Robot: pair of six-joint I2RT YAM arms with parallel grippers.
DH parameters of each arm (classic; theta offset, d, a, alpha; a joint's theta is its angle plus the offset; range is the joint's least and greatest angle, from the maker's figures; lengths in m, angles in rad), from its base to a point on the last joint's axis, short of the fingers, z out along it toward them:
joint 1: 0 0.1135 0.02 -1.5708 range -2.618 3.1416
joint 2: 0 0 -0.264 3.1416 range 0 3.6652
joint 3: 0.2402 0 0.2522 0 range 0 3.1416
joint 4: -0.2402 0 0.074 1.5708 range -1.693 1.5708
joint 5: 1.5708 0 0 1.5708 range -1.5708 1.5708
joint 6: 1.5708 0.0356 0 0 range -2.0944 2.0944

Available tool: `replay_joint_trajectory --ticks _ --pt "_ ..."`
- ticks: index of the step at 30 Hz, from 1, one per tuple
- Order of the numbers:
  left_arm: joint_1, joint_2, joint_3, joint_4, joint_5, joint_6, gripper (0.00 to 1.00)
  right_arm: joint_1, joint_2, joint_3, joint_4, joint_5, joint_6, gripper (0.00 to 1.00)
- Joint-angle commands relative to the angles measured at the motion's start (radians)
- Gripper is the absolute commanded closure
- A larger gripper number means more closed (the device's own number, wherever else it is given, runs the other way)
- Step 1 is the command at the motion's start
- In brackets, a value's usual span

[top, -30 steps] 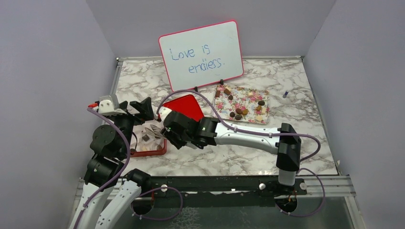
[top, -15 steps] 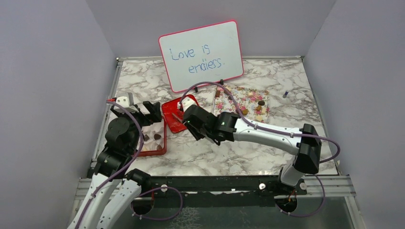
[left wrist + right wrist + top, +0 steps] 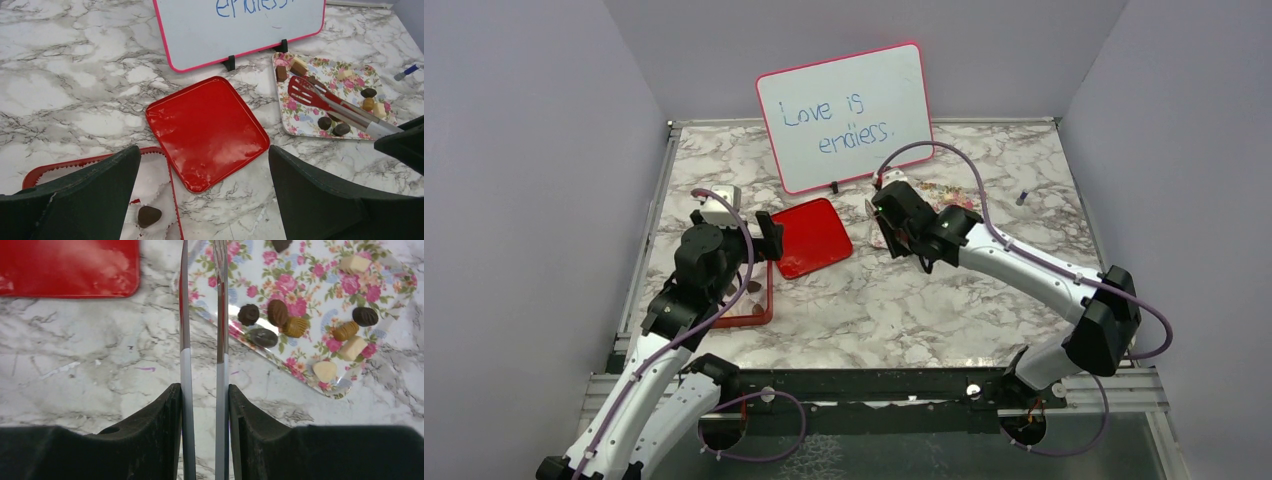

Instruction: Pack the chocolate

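Observation:
Several chocolate pieces [image 3: 277, 312], dark, brown and cream, lie on the flower-patterned tray [image 3: 300, 270]. Several dark chocolates sit in the white liner inside the red box [image 3: 65, 165]. My right gripper [image 3: 202, 390] is shut on a pair of tongs [image 3: 221, 340], whose red tips [image 3: 300, 90] hover over the tray's left end with nothing between them. My left gripper [image 3: 204, 152] hangs wide open above the box's right edge, holding nothing.
The glossy red lid [image 3: 207, 130] lies flat between the box and the tray [image 3: 949, 192]. A whiteboard [image 3: 844, 115] stands behind them on small black feet. A small marker [image 3: 407, 72] lies at the far right. Grey walls enclose the marble table.
My right arm has swung the tongs from the red box across to the flower-patterned tray. My left arm has shifted forward and right, nearer the lid.

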Motion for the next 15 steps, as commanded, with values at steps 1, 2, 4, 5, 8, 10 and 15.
replay_joint_trajectory --ticks 1,2,4,5,8,10,15 --pt "-0.005 0.000 0.000 0.025 0.028 0.042 0.01 -0.097 -0.031 -0.030 -0.003 0.002 -0.009 0.60" --pt "-0.005 0.000 0.000 0.025 0.025 0.041 0.01 -0.124 -0.027 -0.033 -0.004 -0.008 -0.011 0.60" --pt "-0.005 -0.002 -0.006 0.029 0.023 0.044 0.01 -0.167 -0.023 -0.037 -0.002 -0.015 -0.014 0.61" --pt "-0.005 -0.001 -0.010 0.033 0.021 0.046 0.01 -0.189 -0.022 -0.041 0.001 -0.020 -0.017 0.61" --pt "-0.005 0.007 -0.014 0.036 0.024 0.053 0.01 -0.249 -0.010 -0.044 0.001 -0.039 -0.020 0.60" --pt "-0.005 0.007 -0.016 0.033 0.024 0.054 0.01 -0.282 -0.003 -0.044 0.006 -0.055 -0.024 0.60" --pt "-0.005 0.002 -0.017 0.039 0.025 0.048 0.01 -0.305 0.026 -0.028 0.024 -0.092 -0.051 0.60"
